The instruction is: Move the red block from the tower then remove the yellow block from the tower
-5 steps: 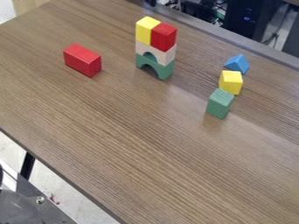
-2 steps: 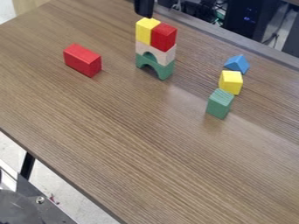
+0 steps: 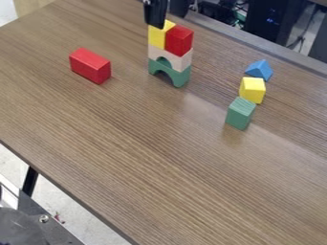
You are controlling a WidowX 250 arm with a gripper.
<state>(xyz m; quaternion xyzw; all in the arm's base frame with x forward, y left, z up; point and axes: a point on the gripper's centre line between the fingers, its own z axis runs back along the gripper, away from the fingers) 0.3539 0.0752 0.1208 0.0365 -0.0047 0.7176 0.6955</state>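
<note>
The black gripper is at the top edge, open, its two fingers apart with nothing seen between them. Just below it stands the tower. On top, the red block sits on the right, side by side with the yellow block, whose upper left part is hidden behind the nearer finger. Both rest on a white arch block, which stands on a green arch block.
Left of the tower lies a larger red block. Over on the right are a blue triangular block, another yellow block and a green block. The far edge of the table runs behind the tower.
The gripper has come into view from the top edge and moved down to the tower's top, now covering part of the yellow block. The blocks have not moved.
</note>
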